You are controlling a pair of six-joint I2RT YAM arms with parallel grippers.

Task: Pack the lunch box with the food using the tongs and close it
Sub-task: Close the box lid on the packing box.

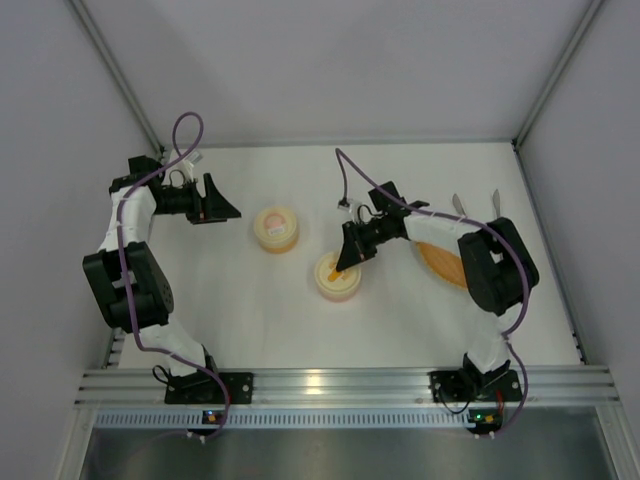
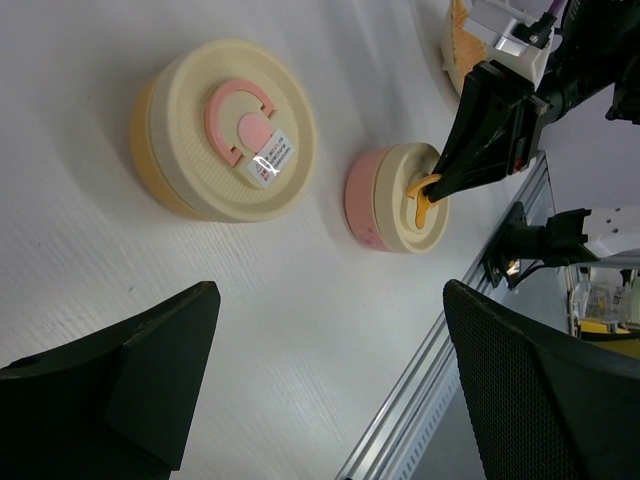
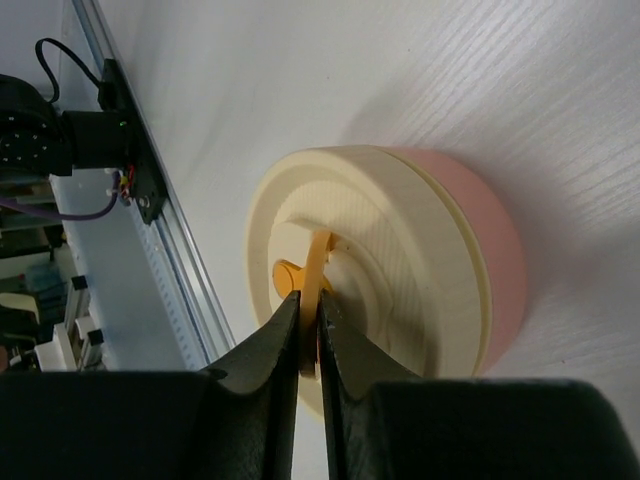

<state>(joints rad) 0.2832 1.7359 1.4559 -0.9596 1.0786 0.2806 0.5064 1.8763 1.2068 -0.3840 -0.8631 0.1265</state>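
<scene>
Along the near edge, one aluminium rail carries the bases of the two arms. Past it, on the white table, stand two round containers, each with a cream lid on.

The nearer one, the pink-sided container, sits about mid-table. The right gripper is over it, its fingers pinched almost together on the thin orange handle that stands up from the lid. A little farther and to the left, apart from it, is the yellow-sided container, its pink handle lying flat. Left of that, the left gripper hangs with its jaws spread wide, holding nothing.

On the right, one orange tray lies partly under the right arm. Just beyond it show the two grey tips of one pair of tongs.

Plain grey walls close the back and both sides, with a metal post in each far corner.
</scene>
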